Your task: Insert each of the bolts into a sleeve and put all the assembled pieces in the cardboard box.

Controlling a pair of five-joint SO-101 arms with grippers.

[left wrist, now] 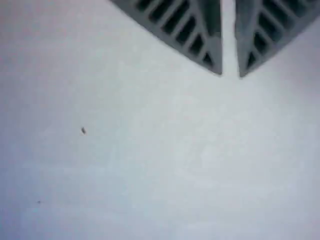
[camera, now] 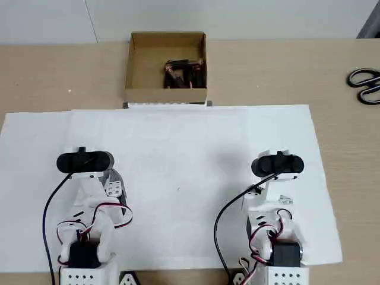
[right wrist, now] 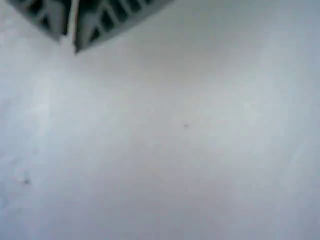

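- Two arms sit nearest, side by side on one white paper sheet [camera: 190,154]: the left arm [camera: 89,202] and the right arm [camera: 276,202].
- Left jaws are close together, with just a thin gap, and pinch nothing. They hang over bare paper.
- Right jaws are pressed together and pinch nothing. They hang over bare paper too.
- One cardboard box [camera: 135,65] stands on the tabletop [camera: 59,77], at the far edge of the paper.
- Brown bolt-and-sleeve pieces [camera: 185,72] lie in a small heap inside the box, at its right side. They are too bunched up to count.
- One pair of scissors [camera: 365,85] lies far off to the right.
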